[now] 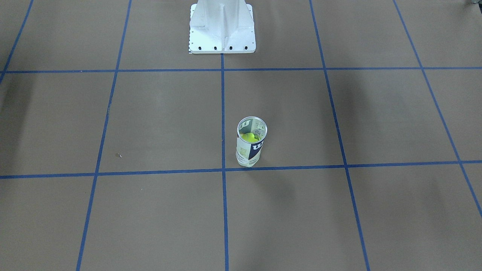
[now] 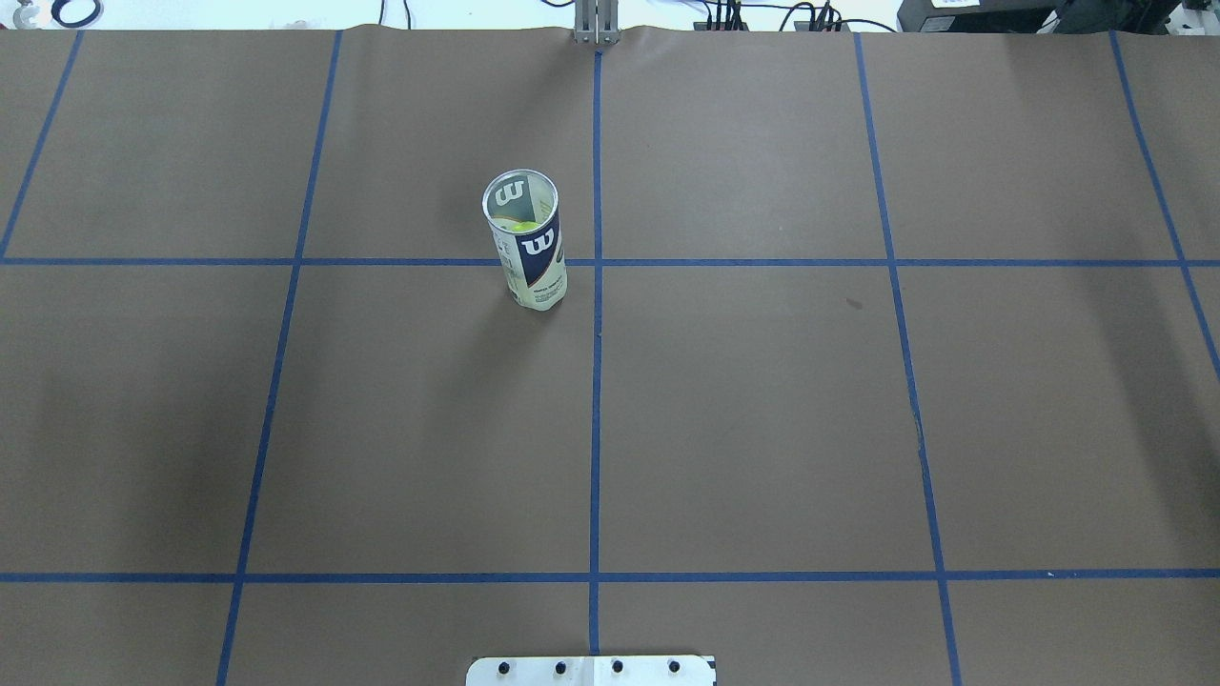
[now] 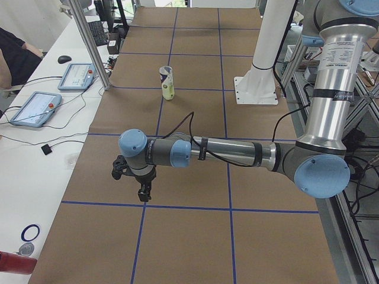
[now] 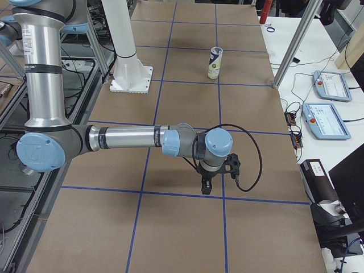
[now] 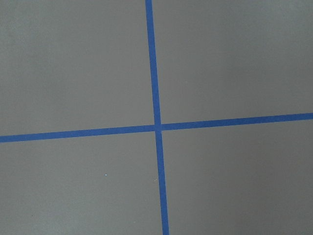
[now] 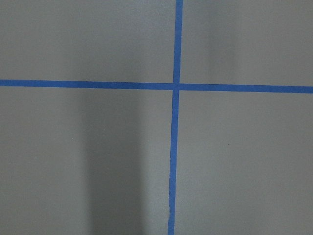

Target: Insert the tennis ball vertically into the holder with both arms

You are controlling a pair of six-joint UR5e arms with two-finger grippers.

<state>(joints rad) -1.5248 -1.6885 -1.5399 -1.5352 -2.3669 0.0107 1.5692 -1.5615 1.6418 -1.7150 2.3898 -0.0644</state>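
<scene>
Holder (image 1: 251, 145) open-topped; prob. 1 ball (image 1: 249, 137) inside.

A brown paper sheet (image 2: 762, 429) covers the table, marked into squares by blue tape lines (image 2: 597, 381). A white metal base (image 1: 222, 30) with a row of bolts stands on the paper at the middle of one long edge. On the white bench (image 3: 23, 171) alongside, the far tablet (image 3: 77, 76) and the near tablet (image 3: 35, 108) lie close together, a black mouse (image 3: 64, 59) beyond them. Nearer lie a blue ring (image 3: 22, 232) and a red cylinder (image 3: 13, 263). A silver post (image 3: 89, 41) rises at the bench's edge.
</scene>
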